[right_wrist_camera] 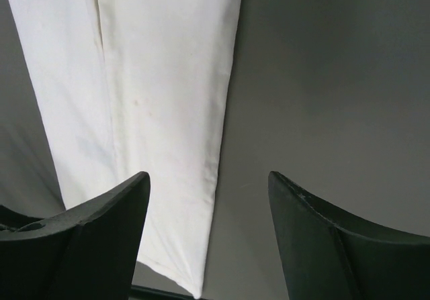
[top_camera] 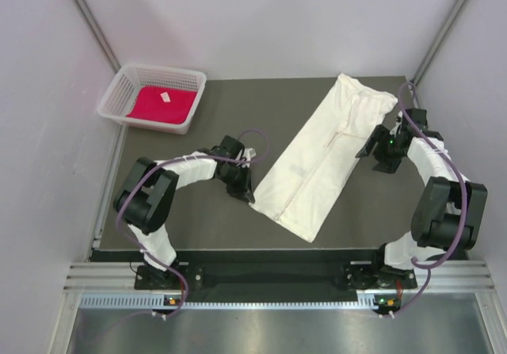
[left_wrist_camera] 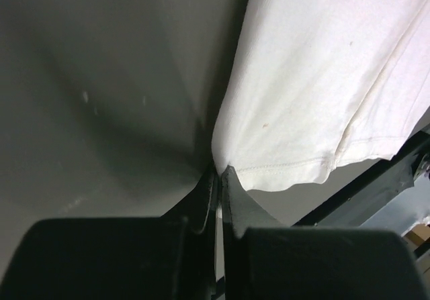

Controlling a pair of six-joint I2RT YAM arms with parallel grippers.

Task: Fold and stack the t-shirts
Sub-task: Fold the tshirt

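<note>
The cream-white t-shirt point(top_camera: 321, 160) lies folded into a long strip, slanting from the far right toward the near middle of the table. My left gripper point(top_camera: 247, 195) is shut on the shirt's near left corner; in the left wrist view the cloth point(left_wrist_camera: 316, 78) is pinched between the closed fingertips point(left_wrist_camera: 220, 172). My right gripper point(top_camera: 364, 146) is open and empty, just right of the strip's long edge; the right wrist view shows the shirt point(right_wrist_camera: 141, 92) to its left. The red-magenta t-shirt point(top_camera: 162, 104) with a white tag lies folded in the basket.
The white mesh basket point(top_camera: 120, 85) stands at the table's far left corner. The dark table mat point(top_camera: 198, 219) ends at a black front edge near the arm bases. Grey walls close in the left, right and back.
</note>
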